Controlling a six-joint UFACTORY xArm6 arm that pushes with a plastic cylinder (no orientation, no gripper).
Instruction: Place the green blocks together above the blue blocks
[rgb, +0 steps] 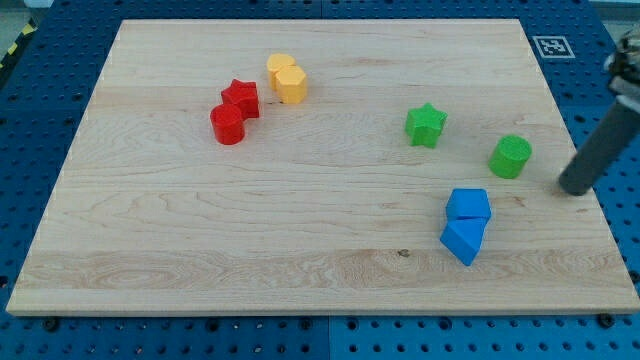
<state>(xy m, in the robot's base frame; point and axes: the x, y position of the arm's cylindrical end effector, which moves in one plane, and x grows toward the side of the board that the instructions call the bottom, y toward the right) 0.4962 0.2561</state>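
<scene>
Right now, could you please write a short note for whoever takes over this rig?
My tip sits at the board's right edge, to the view's right of the green cylinder, close but not touching it.
The green star lies further to the view's left, apart from the cylinder.
The two blue blocks touch each other, below and between the greens.
The red blocks and yellow blocks sit toward the upper left, out of the way.
Done: both greens already lie above the blues.
Left: bring the two greens together, probably by pushing the cylinder leftward to the star.
</scene>
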